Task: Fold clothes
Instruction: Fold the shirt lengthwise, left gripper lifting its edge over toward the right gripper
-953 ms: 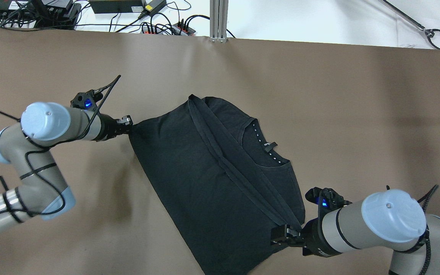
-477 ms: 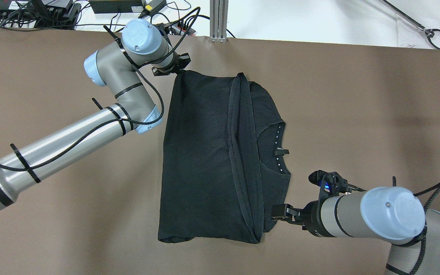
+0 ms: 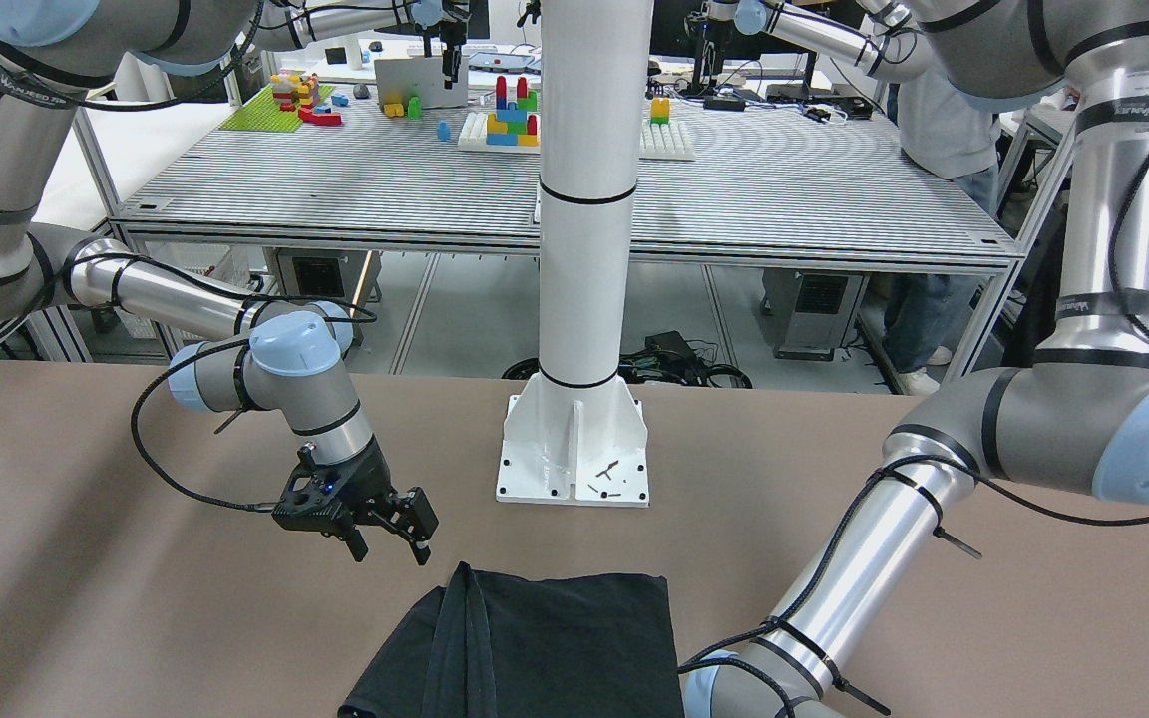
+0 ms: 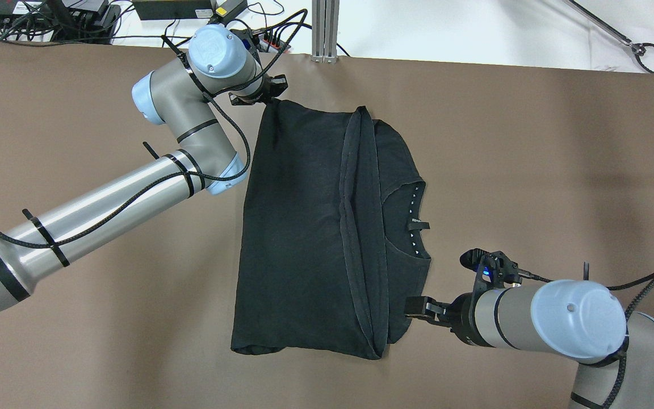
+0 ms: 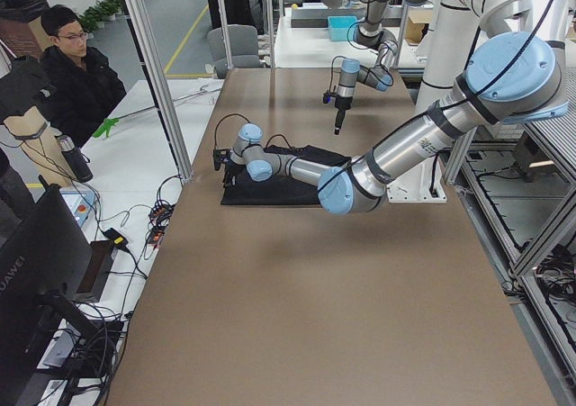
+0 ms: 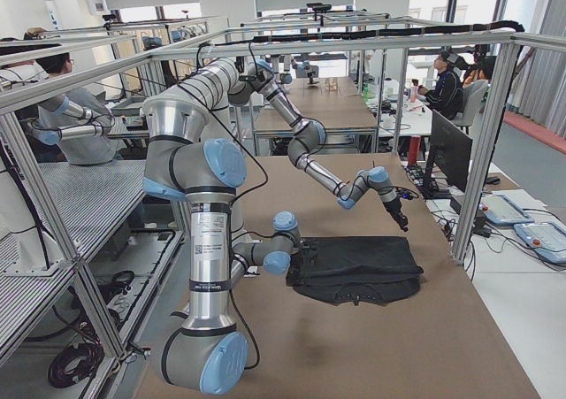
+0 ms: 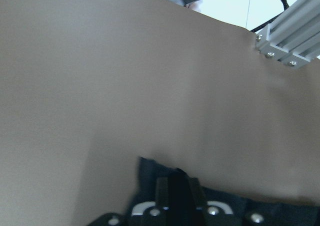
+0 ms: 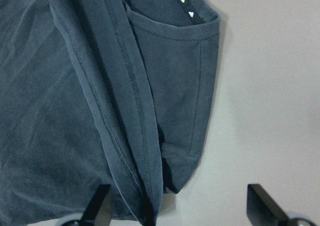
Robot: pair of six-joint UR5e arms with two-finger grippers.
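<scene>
There's one black shirt (image 4: 315,227), folded over on the brown table (image 4: 531,170). The left gripper (image 4: 273,95) has its fingers pinching the shirt's far corner. The right gripper (image 4: 413,308) has its fingers spread, just beside the near edge. Cables (image 4: 191,28) tangle beyond the table.

Dull cloth on a matt brown top, beside 2 arms of satin metal and smooth plastic.
The black soft-knit cloth T-shirt (image 4: 304,227) is matt and faintly fuzzy, with ridged double-stitched hems; its neckband (image 4: 412,218), at 3 o'clock on the shirt in the overhead view, carries small white triangle prints. The brown table covering (image 4: 531,170) looks smooth, matt and paper-like, faintly creased. The left arm (image 4: 105,210) and right arm (image 4: 508,324) have satin grey metal tubes and softly shining pale-blue plastic caps.
</scene>
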